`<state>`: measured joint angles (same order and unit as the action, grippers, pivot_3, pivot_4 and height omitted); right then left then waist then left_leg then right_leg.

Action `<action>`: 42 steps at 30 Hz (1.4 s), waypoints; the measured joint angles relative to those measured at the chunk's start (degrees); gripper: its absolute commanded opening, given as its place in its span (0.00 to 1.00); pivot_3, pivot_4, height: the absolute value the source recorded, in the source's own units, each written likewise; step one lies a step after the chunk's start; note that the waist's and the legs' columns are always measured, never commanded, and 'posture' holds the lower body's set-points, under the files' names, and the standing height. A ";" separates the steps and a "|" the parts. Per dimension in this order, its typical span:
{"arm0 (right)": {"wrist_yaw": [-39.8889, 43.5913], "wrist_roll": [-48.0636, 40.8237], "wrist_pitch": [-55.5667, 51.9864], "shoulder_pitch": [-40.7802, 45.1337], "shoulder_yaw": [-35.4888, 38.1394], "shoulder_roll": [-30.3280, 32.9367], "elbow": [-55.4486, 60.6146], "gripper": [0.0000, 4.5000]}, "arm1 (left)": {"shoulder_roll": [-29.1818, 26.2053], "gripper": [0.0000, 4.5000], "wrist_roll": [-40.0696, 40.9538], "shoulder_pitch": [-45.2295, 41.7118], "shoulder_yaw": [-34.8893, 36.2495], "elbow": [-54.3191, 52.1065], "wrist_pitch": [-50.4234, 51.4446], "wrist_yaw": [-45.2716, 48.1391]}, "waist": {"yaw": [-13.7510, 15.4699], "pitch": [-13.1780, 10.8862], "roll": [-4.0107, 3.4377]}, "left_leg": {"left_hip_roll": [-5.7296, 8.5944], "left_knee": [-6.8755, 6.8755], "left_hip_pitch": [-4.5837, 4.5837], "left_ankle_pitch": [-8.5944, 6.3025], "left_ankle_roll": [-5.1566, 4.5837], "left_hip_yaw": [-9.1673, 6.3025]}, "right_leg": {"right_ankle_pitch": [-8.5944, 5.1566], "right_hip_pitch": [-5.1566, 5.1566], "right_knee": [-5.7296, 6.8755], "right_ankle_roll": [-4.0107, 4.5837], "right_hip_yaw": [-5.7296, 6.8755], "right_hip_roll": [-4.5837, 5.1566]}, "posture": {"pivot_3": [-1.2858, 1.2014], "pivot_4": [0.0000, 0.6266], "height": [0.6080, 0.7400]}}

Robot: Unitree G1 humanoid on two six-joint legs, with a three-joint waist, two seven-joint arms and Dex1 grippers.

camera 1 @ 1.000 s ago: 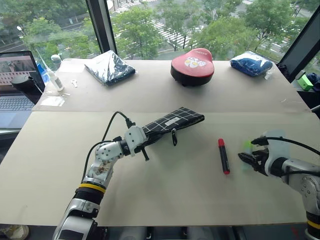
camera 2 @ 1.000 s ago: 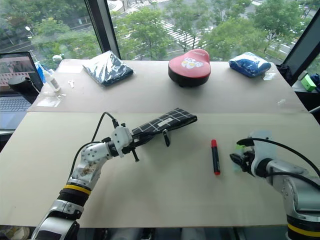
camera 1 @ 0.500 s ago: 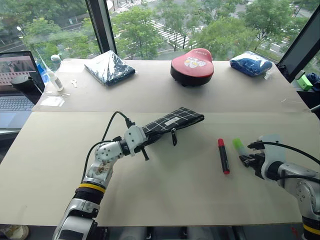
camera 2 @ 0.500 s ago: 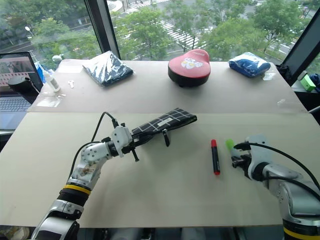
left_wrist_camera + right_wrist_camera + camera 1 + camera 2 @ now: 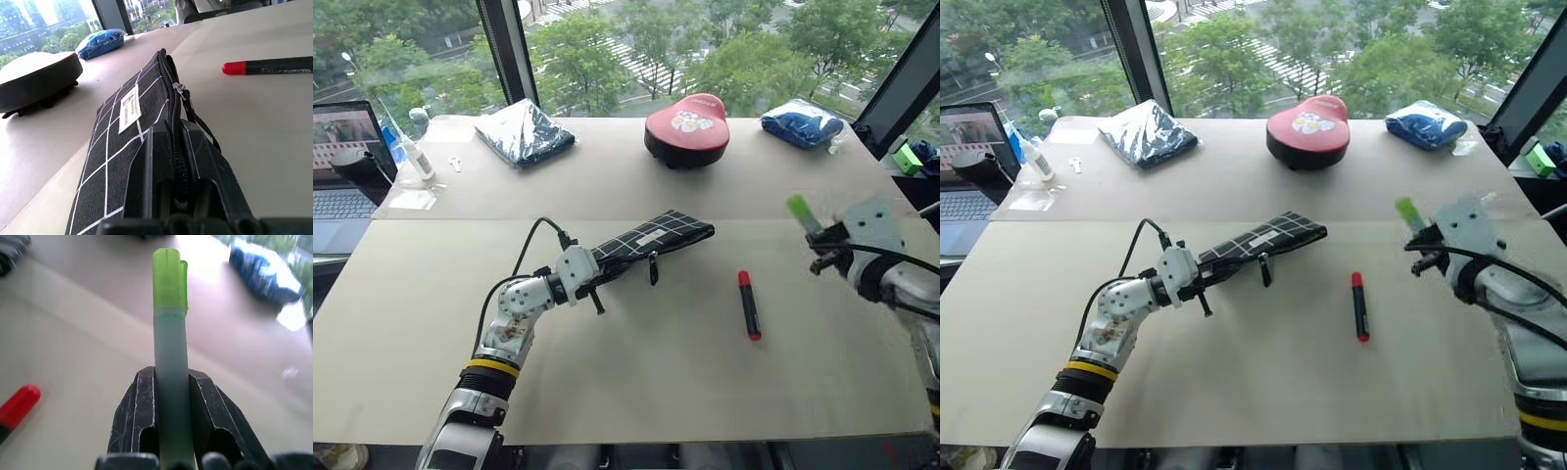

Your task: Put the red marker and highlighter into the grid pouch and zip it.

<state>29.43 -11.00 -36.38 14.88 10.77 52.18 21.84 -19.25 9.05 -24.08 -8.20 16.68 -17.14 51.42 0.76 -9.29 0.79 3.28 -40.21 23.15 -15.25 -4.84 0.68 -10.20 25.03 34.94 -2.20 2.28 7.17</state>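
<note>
Head view: left gripper jaws pinched on near end of grid pouch, mid counter, far end raised. Red marker flat on counter, toward right edge. Right gripper above right edge, jaws clamping highlighter, green cap up.

Left wrist view: jaws clamp pouch zipper edge.

Right wrist view: highlighter barrel squeezed between jaws.

Head stereo overlooks table; wrist cams close along fingers
</note>
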 measured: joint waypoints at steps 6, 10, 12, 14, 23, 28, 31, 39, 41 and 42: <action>7.48 10.06 16.51 2.59 -15.51 2.91 3.00 0.09 | 0.04 0.00 0.07 -0.16 -0.03 -0.02 0.04 0.51 | 0.22 0.00 0.01 | 0.05 -0.10 0.03 -0.02 -0.03 -0.01 | 0.00 -0.02 -0.01 0.00 0.00 0.04 | 0.52 0.24 1.00; 7.98 17.56 25.04 1.63 -22.03 2.71 -0.14 0.09 | 0.07 0.00 0.11 -0.16 -0.02 -0.17 0.17 0.53 | 0.25 -0.01 0.01 | 0.09 -0.15 0.07 0.13 0.23 0.01 | 0.00 -0.02 -0.02 -0.01 -0.03 0.08 | 0.52 0.24 1.00; 7.75 20.51 28.73 1.61 -22.12 2.81 -2.56 0.09 | 0.08 0.00 0.17 -0.16 0.01 -0.41 0.62 0.53 | 0.24 -0.01 0.01 | 0.08 -0.15 0.05 0.15 0.26 0.02 | 0.00 -0.02 -0.02 -0.01 -0.03 0.09 | 0.52 0.24 1.00; 6.97 23.32 32.43 1.64 -22.12 2.96 -4.80 0.09 | 0.08 0.00 0.19 -0.16 0.01 -0.59 0.86 0.53 | 0.20 -0.01 0.01 | 0.08 -0.14 0.04 0.15 0.26 0.02 | 0.00 -0.01 -0.01 -0.01 -0.03 0.08 | 0.52 0.24 1.00; 4.87 31.05 40.07 4.46 -22.15 0.29 -11.35 0.09 | 0.11 0.00 0.24 -0.16 0.13 -0.91 0.92 0.85 | 0.02 -0.01 0.01 | 0.05 -0.13 0.05 0.16 0.28 0.03 | 0.00 -0.01 0.00 0.00 -0.04 0.05 | 0.52 0.24 1.00; 5.45 32.40 40.99 5.13 -22.16 -1.20 -12.43 0.09 | 0.11 0.00 0.25 -0.16 0.16 -0.98 0.94 0.87 | 0.10 -0.01 0.01 | 0.06 -0.14 0.04 0.15 0.26 0.03 | 0.00 -0.01 0.00 0.00 -0.05 0.05 | 0.52 0.24 1.00; 5.67 32.87 41.39 5.95 -22.16 -1.65 -12.94 0.09 | 0.13 0.00 0.25 -0.16 0.16 -1.00 0.94 0.87 | -0.01 -0.01 0.01 | 0.05 -0.13 0.04 0.15 0.27 0.03 | 0.00 -0.01 0.00 0.00 -0.05 0.05 | 0.52 0.24 1.00; 6.50 36.91 44.52 12.62 -26.57 -6.89 -17.73 0.09 | 0.38 0.00 0.42 -0.30 0.25 -1.42 1.03 1.00 | -0.12 -0.01 0.01 | 0.05 -0.13 0.03 0.17 0.30 0.03 | 0.00 0.01 0.02 0.00 -0.06 0.03 | 0.52 0.24 1.00; 6.48 38.19 45.74 15.05 -28.23 -8.66 -19.75 0.09 | 0.44 0.00 0.46 -0.36 0.28 -1.44 1.07 1.01 | -0.16 -0.01 0.01 | 0.06 -0.13 0.03 0.18 0.31 0.03 | 0.00 0.02 0.02 0.00 -0.06 0.03 | 0.52 0.24 1.00; 6.48 38.98 46.48 15.85 -28.58 -9.29 -20.53 0.09 | 0.44 0.00 0.48 -0.36 0.30 -1.44 1.07 1.02 | -0.12 -0.01 0.01 | 0.06 -0.13 0.04 0.18 0.32 0.03 | 0.00 0.02 0.02 0.00 -0.05 0.03 | 0.52 0.24 1.00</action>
<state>35.91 27.98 10.10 30.73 -17.80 42.89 1.31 -18.81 9.53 -24.44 -7.90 15.24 -16.07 52.44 0.64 -9.30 0.80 3.34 -40.33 23.19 -15.07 -4.53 0.71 -10.19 25.05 34.96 -2.20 2.23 7.20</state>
